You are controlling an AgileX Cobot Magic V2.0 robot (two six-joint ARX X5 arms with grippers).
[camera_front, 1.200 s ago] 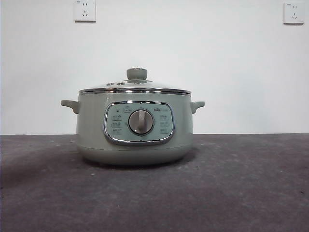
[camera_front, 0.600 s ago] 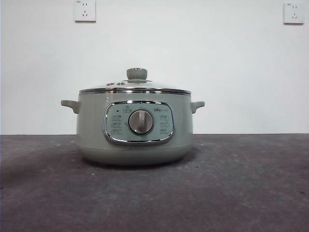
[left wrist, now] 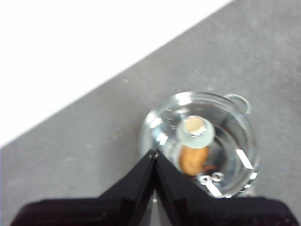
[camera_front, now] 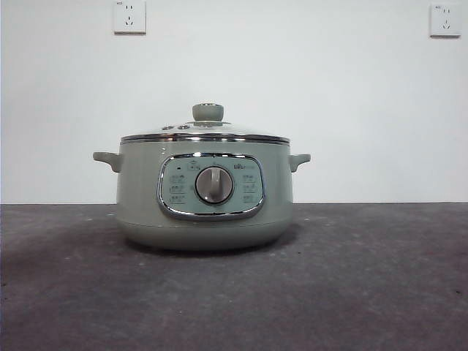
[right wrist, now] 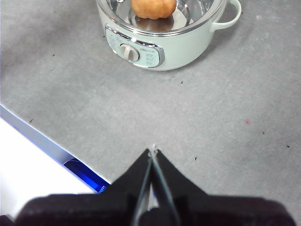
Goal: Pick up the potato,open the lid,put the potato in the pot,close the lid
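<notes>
The pot, squat and pale sage green with two small side handles and a chrome-framed panel with a silver dial, stands upright at the centre of the front view on the dark grey surface. The lid, clear glass with a steel rim and green knob, sits closed on it. Through the glass the orange-brown potato lies inside the pot

A dark grey table carries only the pale green pot, standing upright mid-surface.
</notes>
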